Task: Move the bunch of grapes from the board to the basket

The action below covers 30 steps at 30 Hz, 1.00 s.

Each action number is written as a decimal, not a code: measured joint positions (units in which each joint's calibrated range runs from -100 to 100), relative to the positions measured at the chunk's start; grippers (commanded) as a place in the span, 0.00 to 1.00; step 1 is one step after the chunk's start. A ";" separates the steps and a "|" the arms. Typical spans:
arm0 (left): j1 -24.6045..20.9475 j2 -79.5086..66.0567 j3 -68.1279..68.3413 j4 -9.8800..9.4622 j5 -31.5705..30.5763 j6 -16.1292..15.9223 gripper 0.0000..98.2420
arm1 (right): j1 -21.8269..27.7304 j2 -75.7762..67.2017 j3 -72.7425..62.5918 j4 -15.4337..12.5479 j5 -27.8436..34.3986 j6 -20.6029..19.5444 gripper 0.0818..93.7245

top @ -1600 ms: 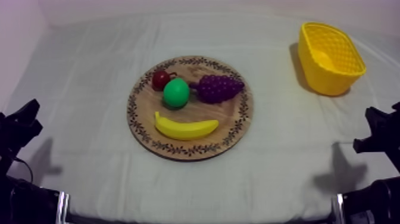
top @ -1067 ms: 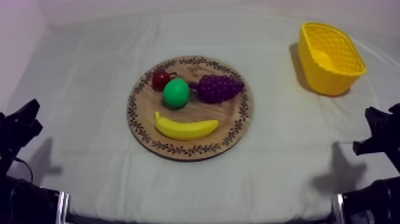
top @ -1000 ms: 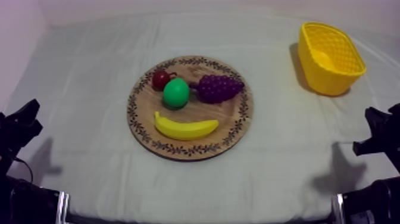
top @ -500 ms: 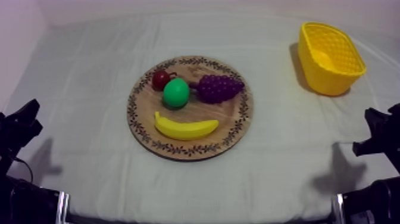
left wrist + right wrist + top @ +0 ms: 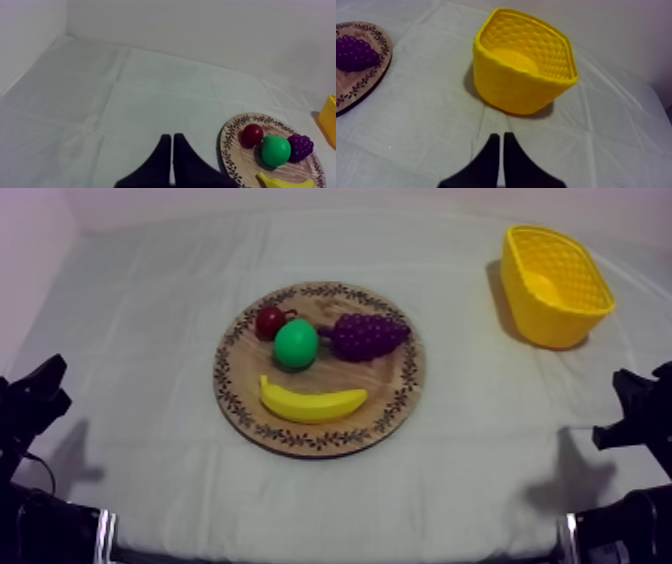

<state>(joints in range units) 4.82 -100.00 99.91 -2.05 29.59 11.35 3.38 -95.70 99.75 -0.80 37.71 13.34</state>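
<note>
A purple bunch of grapes (image 5: pixel 368 336) lies on the round wooden board (image 5: pixel 392 401) at mid-table, beside a green pear (image 5: pixel 296 344), a small red fruit (image 5: pixel 269 321) and a banana (image 5: pixel 312 402). The yellow basket (image 5: pixel 555 284) stands empty at the far right. My left gripper (image 5: pixel 172 142) is shut on nothing over bare cloth, left of the board (image 5: pixel 232 155). My right gripper (image 5: pixel 501 140) is shut too, just short of the basket (image 5: pixel 521 65); the grapes (image 5: pixel 355 52) lie off to its side. In the top view both arms rest low, left (image 5: pixel 30 403) and right (image 5: pixel 640 408).
Grey-white cloth covers the table, with open room all round the board and between board and basket. A pale wall runs along the far edge.
</note>
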 measured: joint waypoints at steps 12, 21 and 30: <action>0.00 0.00 0.00 0.00 0.00 0.00 0.00 | -0.83 2.90 -0.82 0.80 -0.74 1.86 0.01; 0.00 0.00 0.00 0.00 0.00 0.00 0.00 | -4.10 16.95 -12.61 2.70 -1.13 2.38 0.00; 0.00 0.00 0.00 0.00 0.00 0.00 0.00 | -8.75 35.69 -31.63 4.10 6.03 0.92 0.00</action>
<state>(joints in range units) 4.82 -100.00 99.91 -2.05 29.59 11.35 -5.37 -60.01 68.12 3.30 43.74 14.26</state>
